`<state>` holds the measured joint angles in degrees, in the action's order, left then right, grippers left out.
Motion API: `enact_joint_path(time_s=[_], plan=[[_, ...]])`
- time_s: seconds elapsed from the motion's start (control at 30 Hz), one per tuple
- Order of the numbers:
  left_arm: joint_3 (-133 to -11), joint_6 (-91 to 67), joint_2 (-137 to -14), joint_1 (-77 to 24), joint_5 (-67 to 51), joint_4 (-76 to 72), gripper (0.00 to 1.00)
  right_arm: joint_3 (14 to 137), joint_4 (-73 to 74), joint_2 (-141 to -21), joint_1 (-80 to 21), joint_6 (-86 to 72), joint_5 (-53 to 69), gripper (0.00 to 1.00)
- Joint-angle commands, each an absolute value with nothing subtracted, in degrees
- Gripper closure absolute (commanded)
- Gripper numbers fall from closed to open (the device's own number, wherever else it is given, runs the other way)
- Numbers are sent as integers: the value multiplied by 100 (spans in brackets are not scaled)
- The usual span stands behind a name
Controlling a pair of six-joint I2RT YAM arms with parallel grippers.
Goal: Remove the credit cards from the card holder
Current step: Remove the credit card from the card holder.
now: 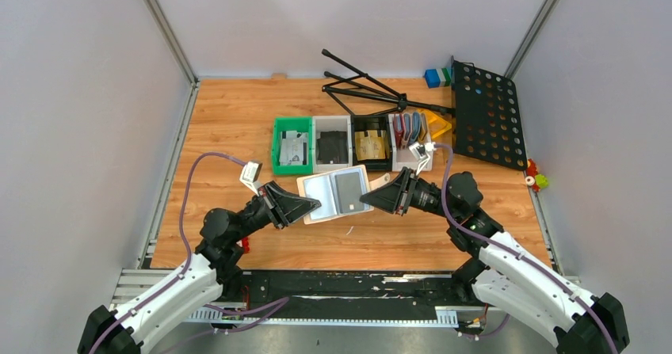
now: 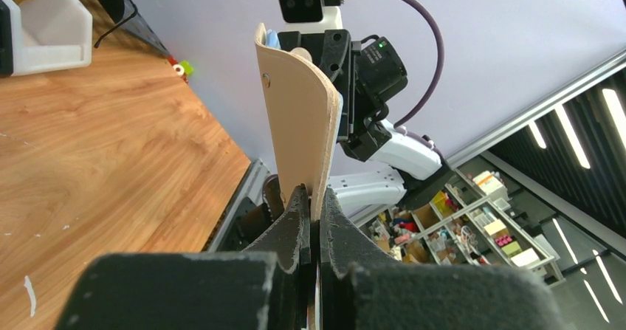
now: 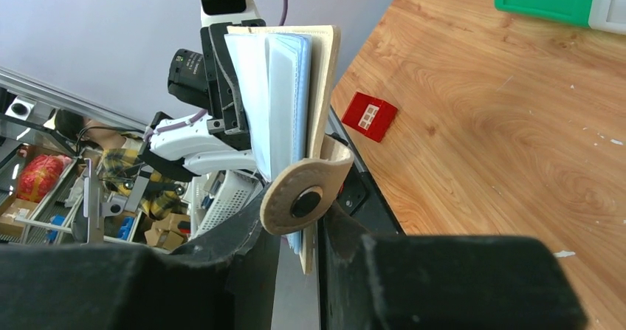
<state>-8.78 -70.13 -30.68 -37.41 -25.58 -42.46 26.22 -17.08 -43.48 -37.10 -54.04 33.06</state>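
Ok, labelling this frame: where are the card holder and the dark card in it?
card holder (image 1: 318, 188): top external view, pale left half.
dark card (image 1: 349, 189): top external view, middle of its face.

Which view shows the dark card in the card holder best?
The top external view: the card holder is open toward it, dark card in one half. Left wrist sees its tan back, right wrist its edges; neither shows a card.

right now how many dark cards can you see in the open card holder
1: a dark card on the right half of the card holder; others may be hidden in pockets.
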Motion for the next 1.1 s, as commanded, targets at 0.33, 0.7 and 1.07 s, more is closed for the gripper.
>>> enact_joint_path(time_s=[0.33, 0.7, 1.07], plan=[[-843, -6828, -3019, -3745, -2571, -4388, 100, 2936, -1427, -4129, -3738, -5168, 3419, 82], [-822, -6782, -3140, -3745, -2633, -4418, 100, 2734, -2021, -3974, -3741, -5607, 3554, 88], [-818, -6711, -3347, -3750, -2684, -4521, 100, 2619, -2762, -4339, -3738, -6035, 3840, 97]])
